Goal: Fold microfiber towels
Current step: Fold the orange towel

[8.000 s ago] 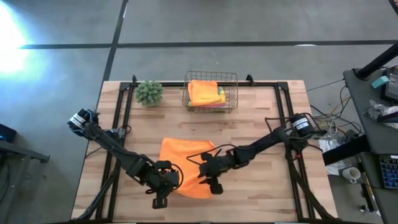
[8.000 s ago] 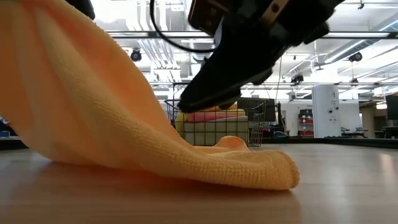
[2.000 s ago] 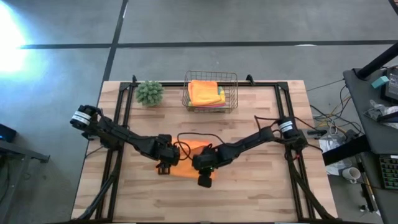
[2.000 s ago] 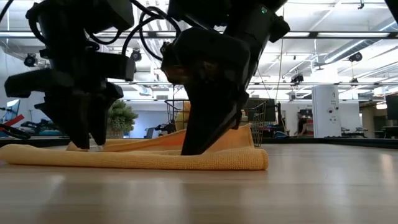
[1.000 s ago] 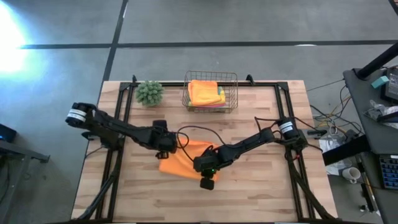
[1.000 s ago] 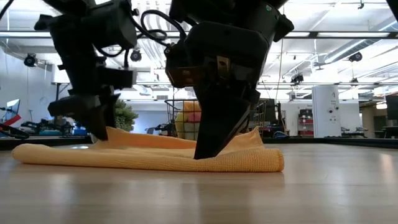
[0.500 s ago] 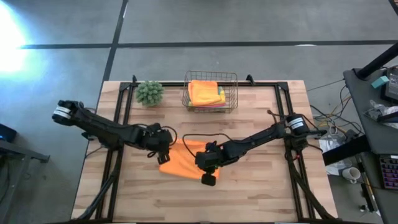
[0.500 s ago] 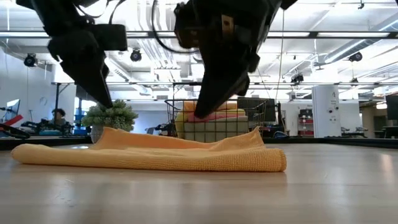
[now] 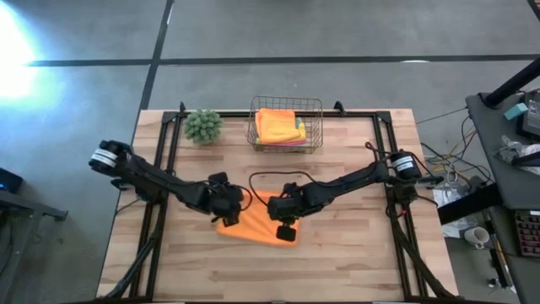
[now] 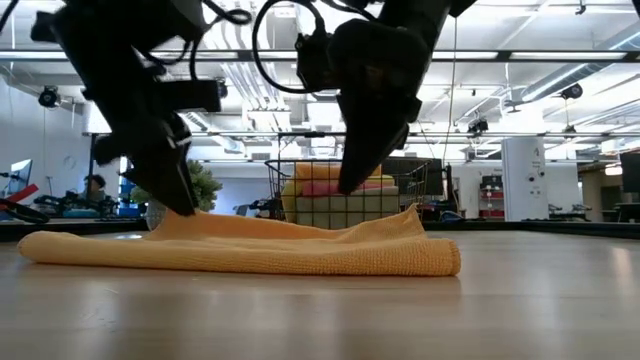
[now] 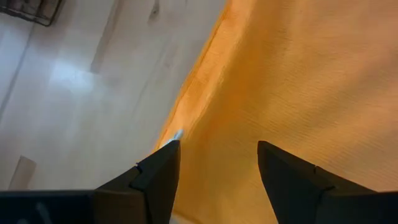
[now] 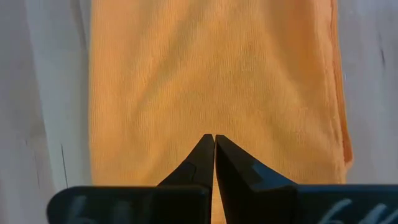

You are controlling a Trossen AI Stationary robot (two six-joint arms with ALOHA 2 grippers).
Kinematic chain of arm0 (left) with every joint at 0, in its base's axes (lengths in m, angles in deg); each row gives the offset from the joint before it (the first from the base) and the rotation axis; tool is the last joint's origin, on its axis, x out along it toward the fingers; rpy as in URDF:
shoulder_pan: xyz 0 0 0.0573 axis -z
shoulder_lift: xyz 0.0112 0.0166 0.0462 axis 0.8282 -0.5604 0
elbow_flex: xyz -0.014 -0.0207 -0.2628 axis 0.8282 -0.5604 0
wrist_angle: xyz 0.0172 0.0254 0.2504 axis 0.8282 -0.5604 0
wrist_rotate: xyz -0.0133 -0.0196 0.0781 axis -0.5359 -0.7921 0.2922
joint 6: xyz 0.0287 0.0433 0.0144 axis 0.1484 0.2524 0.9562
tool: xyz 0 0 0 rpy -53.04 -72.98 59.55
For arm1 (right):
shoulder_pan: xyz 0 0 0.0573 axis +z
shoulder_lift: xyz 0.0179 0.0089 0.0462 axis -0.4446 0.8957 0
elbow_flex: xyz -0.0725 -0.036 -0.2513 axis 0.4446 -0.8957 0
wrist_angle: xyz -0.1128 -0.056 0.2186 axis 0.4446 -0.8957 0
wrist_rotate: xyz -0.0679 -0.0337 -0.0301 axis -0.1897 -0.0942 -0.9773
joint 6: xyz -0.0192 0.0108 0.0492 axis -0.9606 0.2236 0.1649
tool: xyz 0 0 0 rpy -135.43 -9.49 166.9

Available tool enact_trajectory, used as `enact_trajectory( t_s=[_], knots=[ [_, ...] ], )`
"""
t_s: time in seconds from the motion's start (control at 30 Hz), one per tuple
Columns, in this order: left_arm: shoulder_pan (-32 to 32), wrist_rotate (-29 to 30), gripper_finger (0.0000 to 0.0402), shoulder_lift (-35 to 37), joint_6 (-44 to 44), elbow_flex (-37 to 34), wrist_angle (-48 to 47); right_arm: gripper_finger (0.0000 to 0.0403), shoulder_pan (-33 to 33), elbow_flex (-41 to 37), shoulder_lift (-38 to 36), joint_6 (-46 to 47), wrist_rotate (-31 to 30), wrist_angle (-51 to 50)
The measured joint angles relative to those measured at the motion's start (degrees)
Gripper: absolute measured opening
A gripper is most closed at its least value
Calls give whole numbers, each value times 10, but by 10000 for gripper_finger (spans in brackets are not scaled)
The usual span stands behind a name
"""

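Wooden table (image 9: pixel 354 253) — folded orange towel (image 9: pixel 253 224), long axis slightly diagonal.

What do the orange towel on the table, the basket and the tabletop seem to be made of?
Orange towel: soft microfiber-like cloth, matte; fine ribbed weave, limp folds.
Basket: thin metal wire; open grid.
Tabletop: light wood, smooth, probably sealed; plank seams and a faint sheen.

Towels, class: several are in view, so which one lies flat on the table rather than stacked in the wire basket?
The orange towel at the table's middle, beneath both pincers; the other towels sit piled in the wire basket.
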Motion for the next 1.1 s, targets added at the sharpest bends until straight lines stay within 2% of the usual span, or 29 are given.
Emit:
enact_trajectory(
  t_s=[0.1,0.3,0.53,0.63,0.8,0.93,1.1],
  knots=[
    [-4,24,199,-26,3,0,6,8,0,0,-1,0,0,-9],
    [-27,30,199,-55,19,0,15,8,0,0,-1,0,0,-15],
    [-23,-17,199,-21,11,4,4,8,-5,0,-1,-13,-21,-20],
    [0,-42,199,15,-36,5,5,8,-18,-1,-2,-16,-29,-29],
    [53,-50,199,47,-121,3,14,8,-42,-12,-2,-25,-27,-30],
    [87,-52,199,32,-161,1,17,8,-60,-34,-2,-25,4,-28],
    [102,-51,199,-13,-194,0,13,8,-65,-66,-2,-22,15,-25]
  ],
)
